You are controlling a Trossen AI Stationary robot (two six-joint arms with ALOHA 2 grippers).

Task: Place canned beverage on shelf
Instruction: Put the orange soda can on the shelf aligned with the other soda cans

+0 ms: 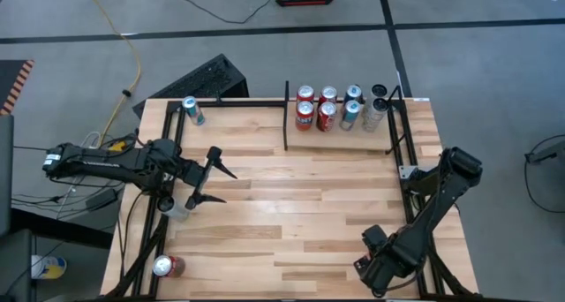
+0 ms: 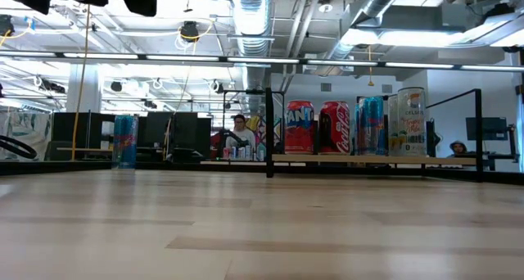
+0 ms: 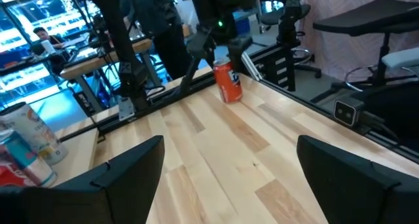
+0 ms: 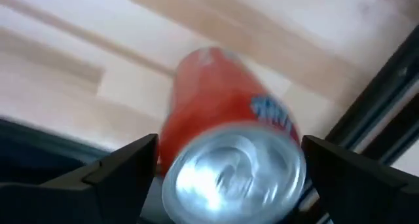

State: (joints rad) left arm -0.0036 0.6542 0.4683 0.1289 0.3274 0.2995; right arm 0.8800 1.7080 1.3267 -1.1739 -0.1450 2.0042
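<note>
Two arms: the left arm is well off to the left of the shelf point(image 1: 340, 139); the right arm is out in front of the shelf's right half, at the far edge of the table point(image 1: 300, 214) from it.
Left gripper point(image 3: 230, 145): open, with nothing between its fingers. It hangs over bare wood and points across the table.
Blue can point(image 1: 192, 110): upright, level with the shelf but well to its left, outside the divider bar point(image 1: 286, 117).
Red can point(image 1: 168, 266): standing upright, far from the shelf, at the opposite corner of the table.
Orange can point(image 3: 228, 82): directly under the right arm, so the high view hides it. It stands on its base, tipped a little, with its silver top facing the wrist camera.
Right gripper point(image 4: 230, 145): spread wide, one finger on each side of the orange can. No squeeze on the can shows.
Key relation: the can's long axis runs roughly along the gripper's line of sight, so the fingers straddle its round side. The right arm is clearly the nearer one.
Shelf: eight cans already crowd its back part. The bare wood in front of them looks like the free spot.
Judgement: the next move is probably to close on the can, then carry it straight back toward the shelf.
</note>
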